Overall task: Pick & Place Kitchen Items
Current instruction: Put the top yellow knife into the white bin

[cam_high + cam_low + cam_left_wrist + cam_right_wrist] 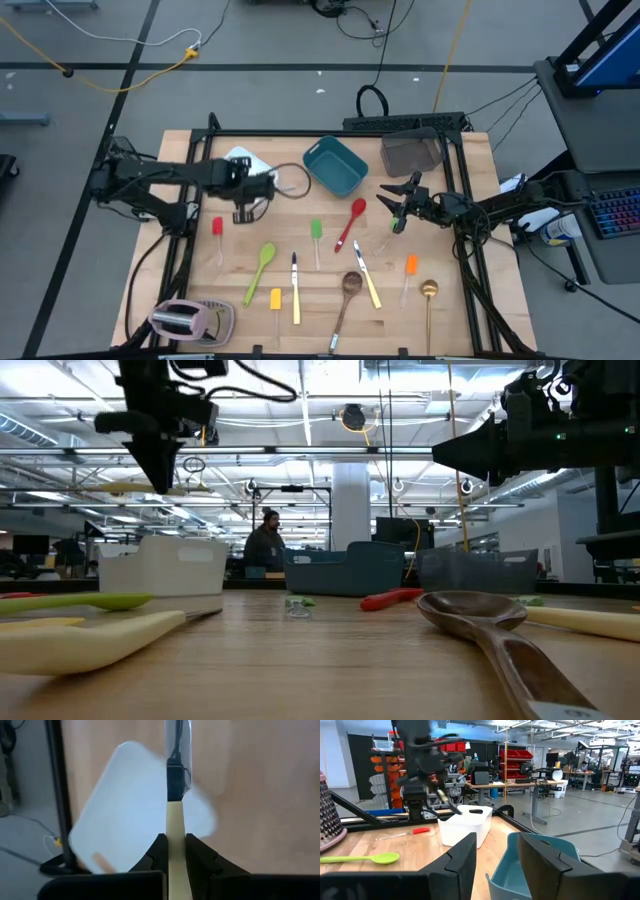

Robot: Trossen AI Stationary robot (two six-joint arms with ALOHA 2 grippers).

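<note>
My left gripper [250, 188] is shut on a cream-handled knife [175, 780] and hangs over the white tub [243, 162]. The tub also shows in the left wrist view [125, 810]. My right gripper [400, 200] is open and empty [495, 852], raised near the teal tub [335, 165]. On the table lie a red spatula [217, 228], a green spoon [262, 265], a green spatula [316, 232], a red spoon [352, 218], two knives [295, 288] [366, 280], a yellow spatula [276, 299], a wooden spoon [348, 290], an orange spatula [410, 266] and a gold spoon [429, 295]. My left gripper pinches the knife's cream handle [175, 827] between its two fingers. The knife lies across the fingers, with its blade [176, 745] sticking out to one side. The knife is lifted clear and hangs above the white tub.
A smoky-grey tub [412, 152] stands at the back right beside the teal tub. A pinkish grater [185, 318] sits at the near left corner. A black frame rail [330, 132] runs along the table's far edge. A person [266, 540] is in the room beyond the table.
</note>
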